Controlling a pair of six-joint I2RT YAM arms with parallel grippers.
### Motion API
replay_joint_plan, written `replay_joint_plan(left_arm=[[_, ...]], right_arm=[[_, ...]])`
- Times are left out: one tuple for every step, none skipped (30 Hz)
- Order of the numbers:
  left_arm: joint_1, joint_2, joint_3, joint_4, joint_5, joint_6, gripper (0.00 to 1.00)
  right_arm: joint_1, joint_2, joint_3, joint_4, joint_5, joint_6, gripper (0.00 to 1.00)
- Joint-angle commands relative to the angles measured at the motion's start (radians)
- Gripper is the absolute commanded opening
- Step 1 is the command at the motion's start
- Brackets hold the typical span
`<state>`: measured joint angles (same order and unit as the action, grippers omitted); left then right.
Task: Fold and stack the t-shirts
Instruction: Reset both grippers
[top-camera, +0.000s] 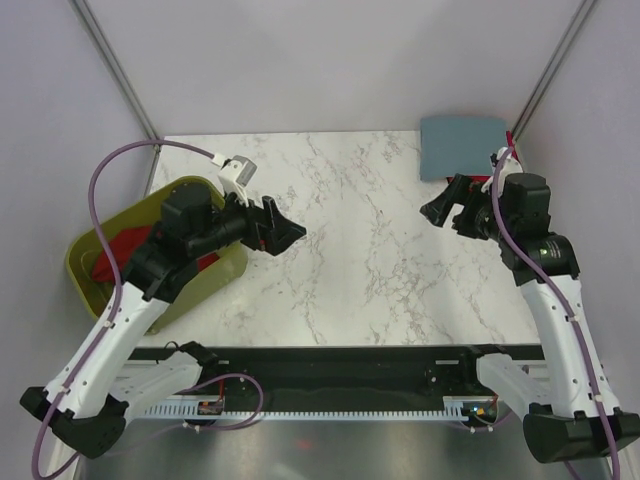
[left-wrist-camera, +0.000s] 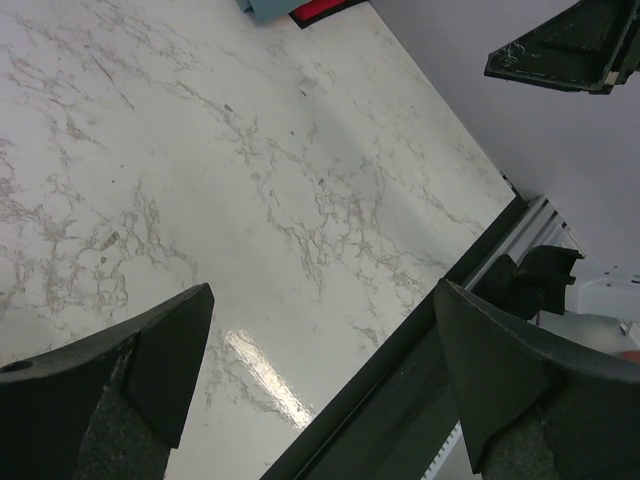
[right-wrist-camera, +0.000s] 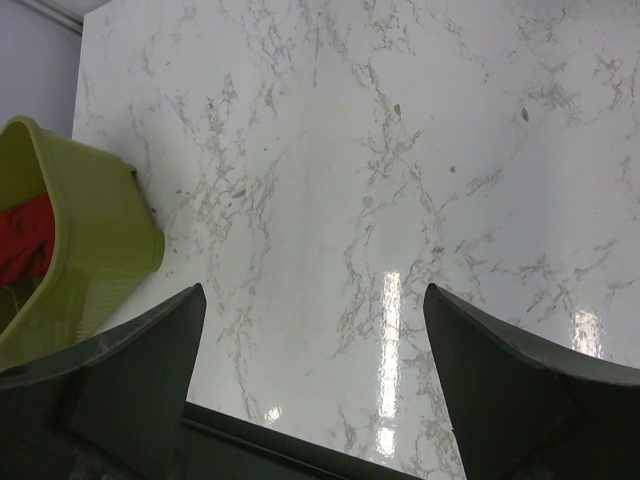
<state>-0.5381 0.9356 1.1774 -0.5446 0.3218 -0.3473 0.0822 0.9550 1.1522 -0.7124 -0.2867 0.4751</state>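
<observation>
Sitting folded at the far right corner is the blue-grey shirt (one job done, I think). Red shirts lie in the green tub, so more folding is left. Left gripper and right gripper hang wide open, holding nothing.

Left arm covers much of tub's red shirt.

Two white-and-black robot arms are sitting inside a lab test cell, with plain pale walls and grey metal struts enclosing a white marble-patterned tabletop.
</observation>
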Motion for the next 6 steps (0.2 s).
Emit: replay_joint_plan(left_arm=[[0.003, -0.024, 0.019, 0.009, -0.027, -0.012, 1.00], [0.003, -0.023, 0.021, 0.011, -0.026, -0.012, 1.00], [0.003, -0.021, 0.024, 0.011, -0.023, -0.012, 1.00], [0.003, -0.021, 0.024, 0.011, -0.024, -0.012, 1.00], [0.003, -0.020, 0.024, 0.011, -0.024, -0.015, 1.00], [0.003, -0.018, 0.025, 0.012, -0.021, -0.019, 1.00]], right_arm=[[-0.001, -0.032, 0.020, 0.031, 0.012, -0.004, 0.98], [-0.002, -0.039, 0.018, 0.034, 0.014, -0.007, 0.98], [-0.002, -0.044, 0.020, 0.033, 0.017, -0.009, 0.98], [-0.002, -0.047, 0.018, 0.033, 0.023, -0.015, 0.98], [-0.002, -0.055, 0.017, 0.033, 0.041, -0.015, 0.98], [-0.002, -0.058, 0.015, 0.033, 0.052, -0.015, 0.98]])
